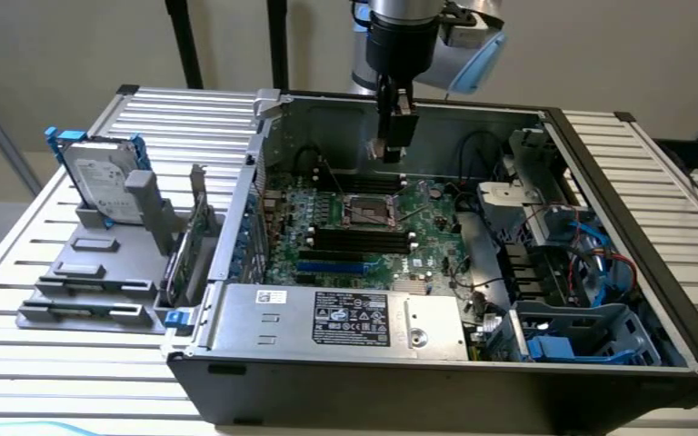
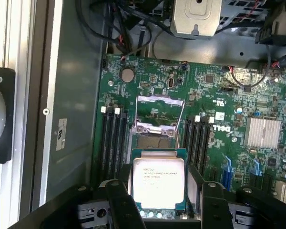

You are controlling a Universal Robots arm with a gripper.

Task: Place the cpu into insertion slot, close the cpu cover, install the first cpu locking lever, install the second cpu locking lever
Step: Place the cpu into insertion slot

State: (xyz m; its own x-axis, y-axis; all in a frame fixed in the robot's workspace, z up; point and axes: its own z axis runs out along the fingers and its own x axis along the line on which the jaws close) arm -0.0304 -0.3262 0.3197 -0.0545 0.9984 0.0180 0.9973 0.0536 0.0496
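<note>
We see the tool (image 2: 159, 202) clamped on the small flat square chip with the pale silvery-beige metal top, the cpu (image 2: 158, 183). A black finger (image 2: 118, 200) presses against each of two opposite sides, and the printed face looks up at the wrist camera. In the exterior view the tool (image 1: 392, 148) hangs inside the open black computer case (image 1: 446, 391), above the green circuit board (image 1: 428, 207) and clear of it. The cpu is in the air over the board, not seated.

The square black insertion slot (image 2: 155, 141) with its thin metal rim lies bare near the middle of the board, between two banks of long black memory slots (image 2: 113, 138). The thin silver-grey frame plate, the cpu cover (image 2: 155, 128), stands raised and tilted back on the side of the slot away from the held cpu.

The case lies on its side on the slatted metal worktop (image 1: 83, 381). A grey hard drive (image 1: 98, 182) stands in a grey holder near the worktop's edge at the exterior view's left
</note>
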